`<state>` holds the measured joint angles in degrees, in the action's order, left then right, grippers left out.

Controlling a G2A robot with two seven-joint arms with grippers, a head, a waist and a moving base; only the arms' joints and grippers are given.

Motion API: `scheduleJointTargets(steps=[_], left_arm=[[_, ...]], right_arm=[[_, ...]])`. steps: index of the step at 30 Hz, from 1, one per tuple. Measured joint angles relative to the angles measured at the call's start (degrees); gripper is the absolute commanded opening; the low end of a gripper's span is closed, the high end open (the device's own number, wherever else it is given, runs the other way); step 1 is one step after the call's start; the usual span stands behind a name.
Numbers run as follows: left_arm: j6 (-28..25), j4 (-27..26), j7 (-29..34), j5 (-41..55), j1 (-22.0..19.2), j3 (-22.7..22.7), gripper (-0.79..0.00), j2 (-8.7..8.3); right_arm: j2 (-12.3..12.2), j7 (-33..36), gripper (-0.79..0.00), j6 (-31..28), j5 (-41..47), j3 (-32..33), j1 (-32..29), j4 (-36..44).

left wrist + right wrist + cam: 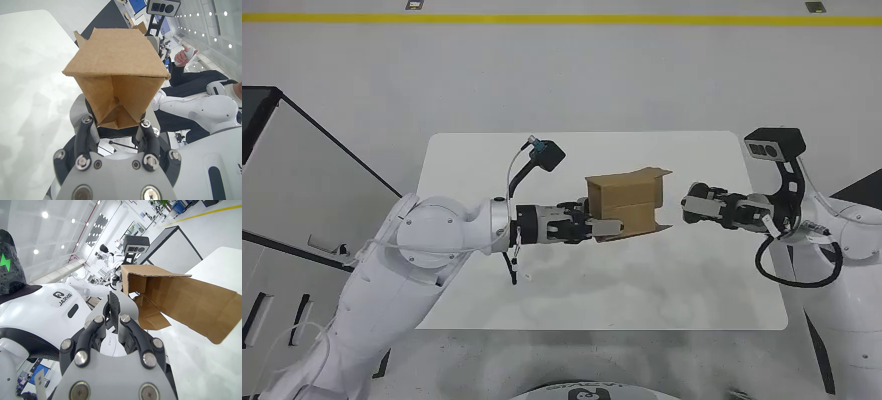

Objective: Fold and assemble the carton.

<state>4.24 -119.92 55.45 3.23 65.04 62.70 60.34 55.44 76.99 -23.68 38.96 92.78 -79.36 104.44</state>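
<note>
Carton (627,198) in left pincer (608,229)

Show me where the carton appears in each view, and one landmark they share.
Top view: carton at the centre, above the white table.
Left wrist view: carton clamped in the left gripper, straight ahead.
Right wrist view: carton just beyond the right gripper.
Shared landmark: that white table.
</note>
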Motion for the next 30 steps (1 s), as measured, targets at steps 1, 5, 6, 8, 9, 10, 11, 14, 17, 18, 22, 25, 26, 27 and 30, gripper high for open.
scheduleJointTargets(steps=[1,5,6,8,9,10,11,14,17,18,22,25,26,27,30], left_arm=[[-0.3,-0.1,-0.2,0.3,0.0,0.0,-0.785,0.02],[-0.5,-0.1,-0.3,0.3,0.0,0.0,-0.785,0.04],[-0.5,-0.1,-0.3,0.3,0.0,0.0,-0.785,0.04],[-0.5,-0.1,-0.3,0.3,0.0,0.0,-0.785,0.04],[-0.6,-0.1,-0.5,0.3,0.1,-0.1,-0.785,0.04],[-0.7,-0.2,-0.9,0.2,0.4,-0.1,-0.785,0.04],[-0.9,-0.3,-1.3,0.0,0.7,0.0,-0.785,0.01],[-1.2,-0.5,-1.2,-0.2,1.1,0.4,-0.785,-0.12],[-1.4,-0.7,-0.9,0.0,1.5,0.6,-0.785,-0.2],[-1.5,-0.8,-0.7,0.0,1.5,0.6,-0.785,-0.22],[-2.0,-0.9,0.0,0.0,1.5,0.3,-0.785,-0.27],[-2.3,-1.0,0.2,0.2,1.5,0.2,-0.785,-0.28],[-2.3,-1.1,0.2,0.2,1.5,0.1,-0.785,-0.29],[-2.4,-1.2,0.2,0.3,1.4,0.1,-0.785,-0.29],[-2.5,-1.2,0.2,0.4,1.4,-0.1,-0.785,-0.3]], right_arm=[[0.0,0.0,-0.785,0.0,0.0,0.0,0.0,0.0],[0.0,-0.1,-0.785,0.0,-0.1,0.0,0.0,0.0],[0.0,-0.4,-0.785,0.0,-0.3,0.1,0.0,0.1],[0.0,-2.8,-0.785,-0.6,-1.1,0.8,-0.4,0.3],[0.0,-3.5,-0.785,-0.9,-1.1,1.3,-0.6,0.3],[0.0,-3.8,-0.785,-1.2,-1.0,2.0,-0.9,0.3],[-0.1,-3.9,-0.785,-1.4,-0.5,3.1,-1.4,0.3],[-0.3,-3.6,-0.785,-1.6,1.0,5.9,-2.4,0.3],[-0.4,-4.2,-0.785,-1.7,1.0,7.5,-2.8,0.2],[-0.4,-4.7,-0.785,-1.7,0.8,7.6,-2.8,0.2],[-0.3,-7.2,-0.785,-1.7,-1.1,6.0,-1.3,-0.8],[-0.2,-8.7,-0.785,-1.7,-2.8,3.8,0.7,-1.7],[-0.1,-9.0,-0.785,-1.5,-3.5,2.8,1.5,-2.1],[-0.1,-9.1,-0.785,-1.4,-3.9,1.9,2.2,-2.4],[0.1,-8.5,-0.785,-0.7,-4.7,-1.1,4.1,-3.3]])
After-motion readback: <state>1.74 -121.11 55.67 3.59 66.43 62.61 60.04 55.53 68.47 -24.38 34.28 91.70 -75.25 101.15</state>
